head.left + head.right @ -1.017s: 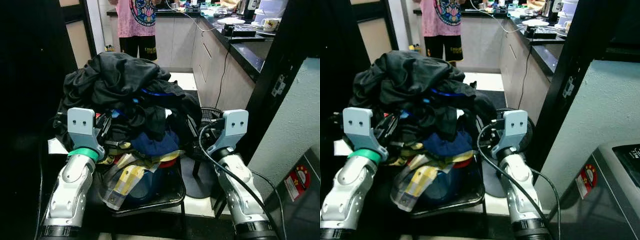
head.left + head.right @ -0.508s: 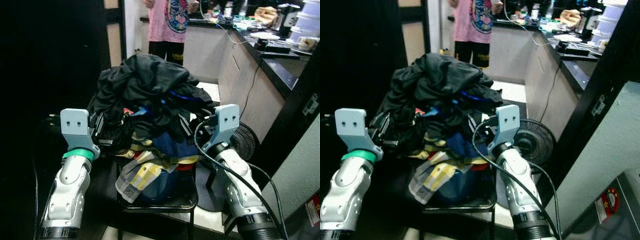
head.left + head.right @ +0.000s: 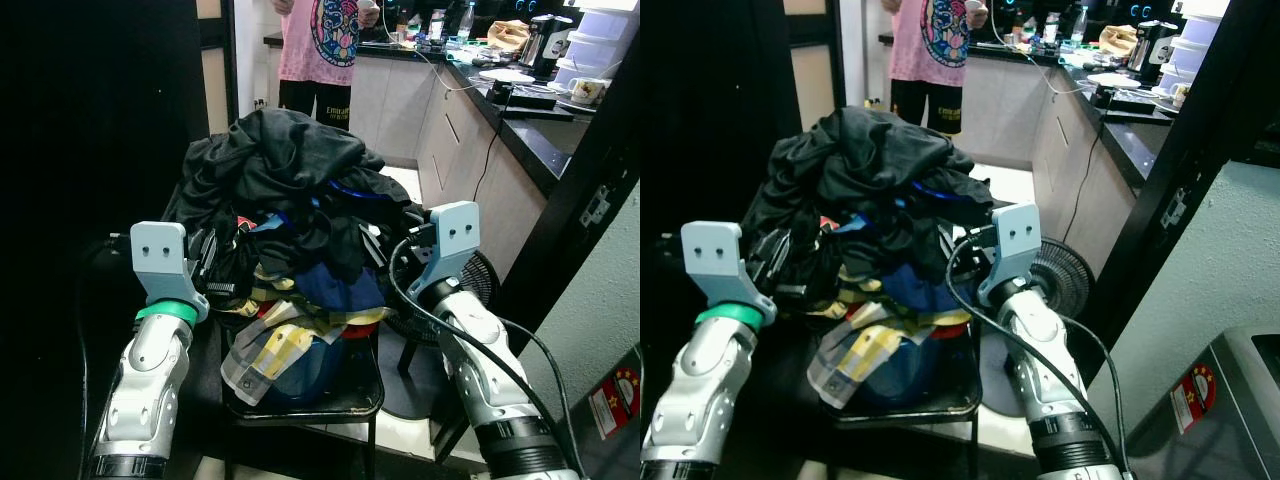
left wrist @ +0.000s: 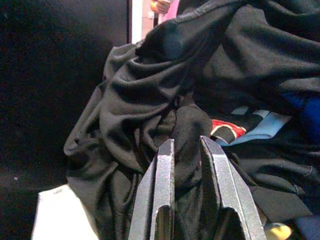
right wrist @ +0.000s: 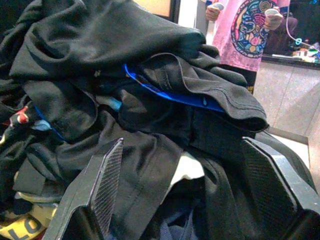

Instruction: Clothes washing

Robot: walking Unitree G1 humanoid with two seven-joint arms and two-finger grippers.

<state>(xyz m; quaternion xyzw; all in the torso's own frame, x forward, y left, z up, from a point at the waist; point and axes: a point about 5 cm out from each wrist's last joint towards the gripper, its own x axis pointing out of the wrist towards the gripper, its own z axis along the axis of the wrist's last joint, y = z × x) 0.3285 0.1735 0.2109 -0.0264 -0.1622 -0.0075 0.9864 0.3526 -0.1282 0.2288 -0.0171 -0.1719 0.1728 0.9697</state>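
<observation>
Swung back a little toward the kitchen side since half a second ago, the whole view sliding with the head rather than the load; pile and arms in the same relation as before. Meaning for the task: probably mid-carry or just bracing, washer not yet reached, nothing yet pulled free.

Largest first: a tall heap of clothes (image 3: pixel 285 215), mostly black garments on top, heaped in a blue basket (image 3: pixel 290 365) resting on a black chair (image 3: pixel 345 400). Blue trim and a red-and-white scrap poking out midway; a yellow checked cloth (image 3: pixel 262 352) hanging over the basket's front.

Flanking the heap, two silver arms. Left gripper (image 4: pixel 190 170) nearly closed, the fingers (image 4: pixel 162 175) narrowly apart and pressed into a fold of black fabric; pinched or merely pushed against, cannot tell. Right gripper (image 5: pixel 182 165) spread wide, fingers either side of the dark heap's flank, clasping nothing.

Behind, a counter (image 3: pixel 520 110) with a kettle and a mug, a small fan (image 3: pixel 480 275) on the floor beside the right arm, a person in a pink shirt (image 3: pixel 325 40) cut off at the top edge.

Hidden: basket rim and handles buried under cloth, left side lost in darkness, chair legs partly cut off.
</observation>
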